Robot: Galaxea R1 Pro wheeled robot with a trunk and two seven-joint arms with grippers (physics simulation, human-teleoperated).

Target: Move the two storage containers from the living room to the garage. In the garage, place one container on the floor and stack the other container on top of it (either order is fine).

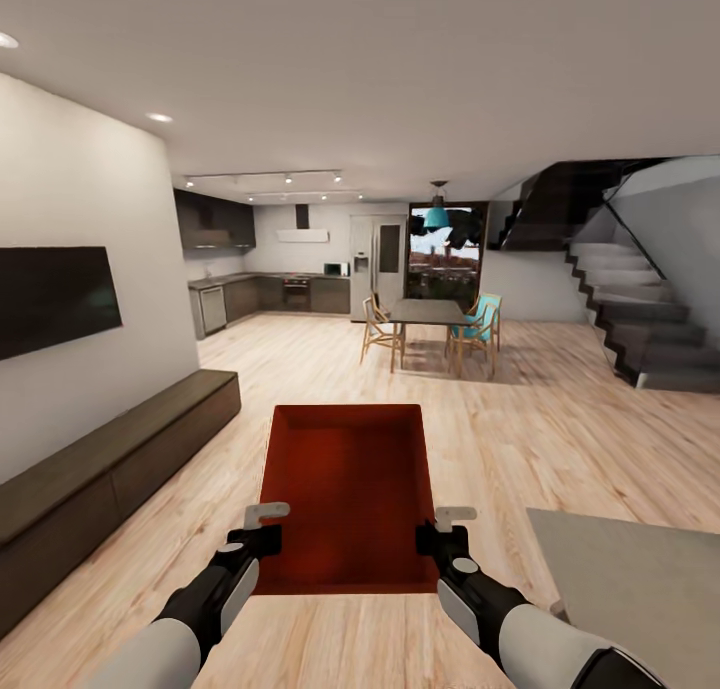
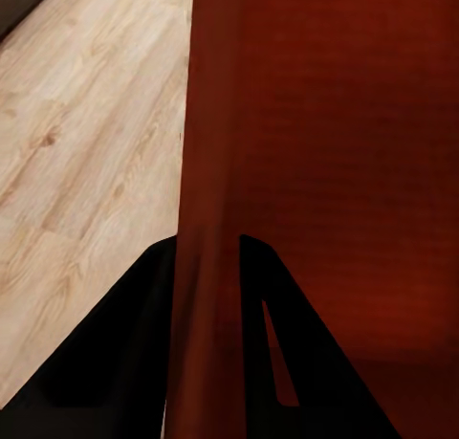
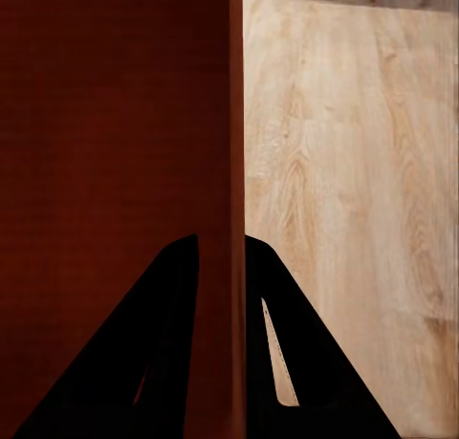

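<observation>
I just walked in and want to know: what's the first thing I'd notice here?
The big orange-red storage container in the middle, held above the light wood floor. The left end effector pinches its left wall and the right end effector pinches its right wall, a finger on each side. Next you'd spot the black TV on the left wall above a long dark bench, and the grey staircase far right.

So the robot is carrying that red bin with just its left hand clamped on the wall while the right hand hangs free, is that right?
Not quite: both hands grip it. The right gripper has its fingers either side of the storage container's wall, as the right wrist view shows, and the left gripper clamps the opposite wall likewise.
</observation>
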